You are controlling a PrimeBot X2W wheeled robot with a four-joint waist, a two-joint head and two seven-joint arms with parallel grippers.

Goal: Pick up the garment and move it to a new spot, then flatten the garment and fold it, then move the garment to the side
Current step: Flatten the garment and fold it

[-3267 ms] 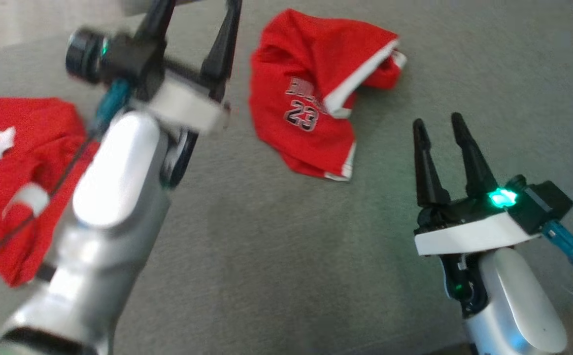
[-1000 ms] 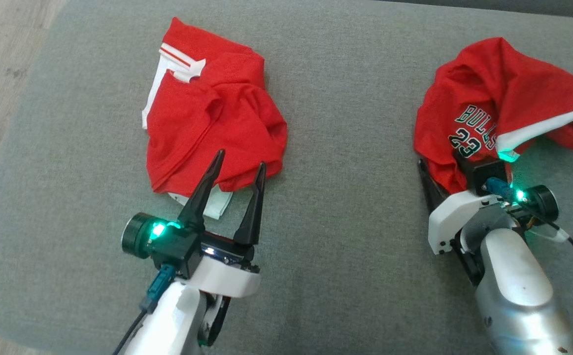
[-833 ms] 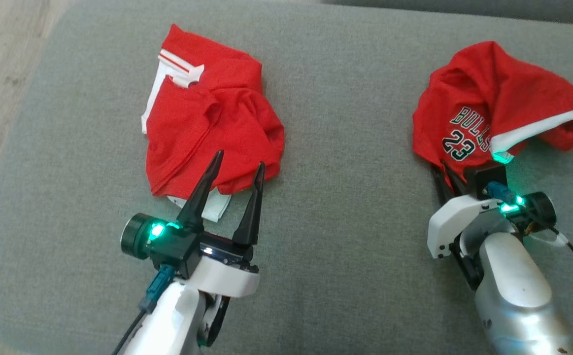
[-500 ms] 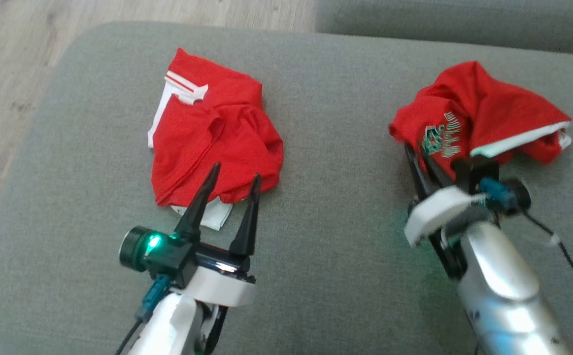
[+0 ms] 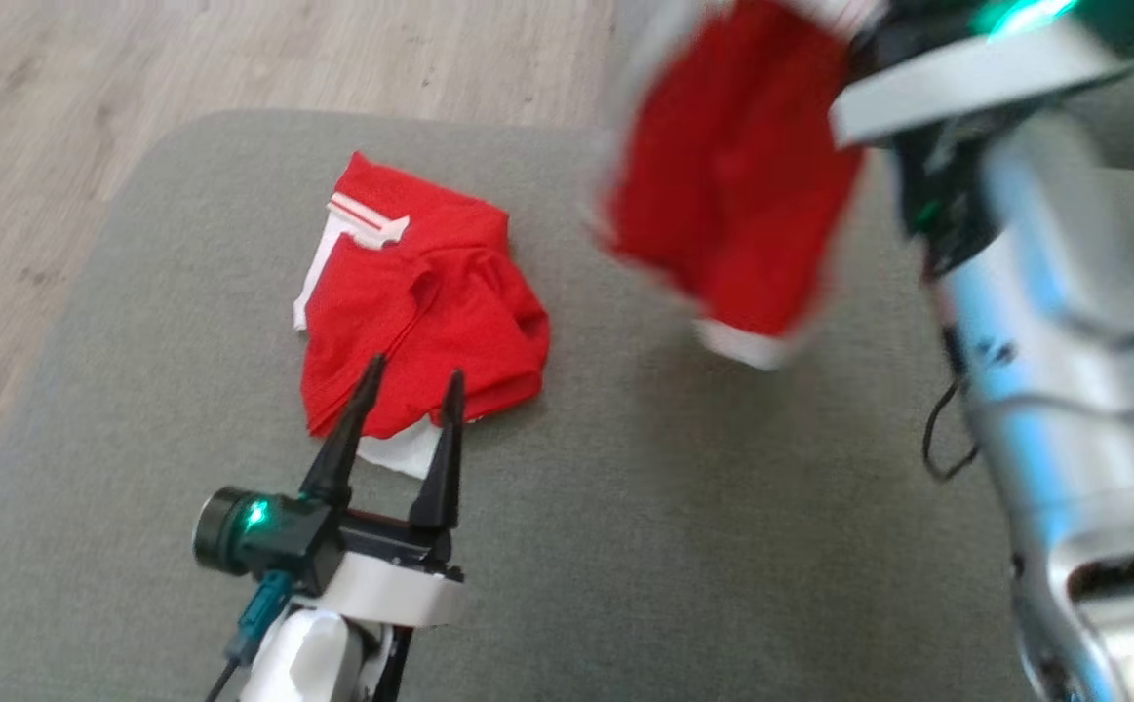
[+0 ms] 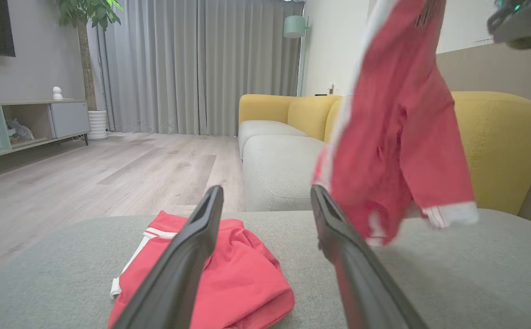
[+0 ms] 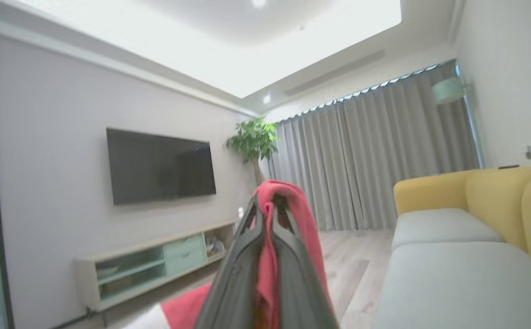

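Lifted, one garment pinched by right claw, second garment resting, left claw spread

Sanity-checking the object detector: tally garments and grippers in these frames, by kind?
Red garments: 2 (hanging garment pinched in the right gripper; crumpled garment lying on the grey cushion)
Grippers: 2 (right gripper shut on the cloth; left gripper open, empty)
Total: 4

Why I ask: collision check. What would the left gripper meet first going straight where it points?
Most likely the crumpled red garment on the grey cushion, right ahead of the left gripper; height is unclear, so it might skim over.
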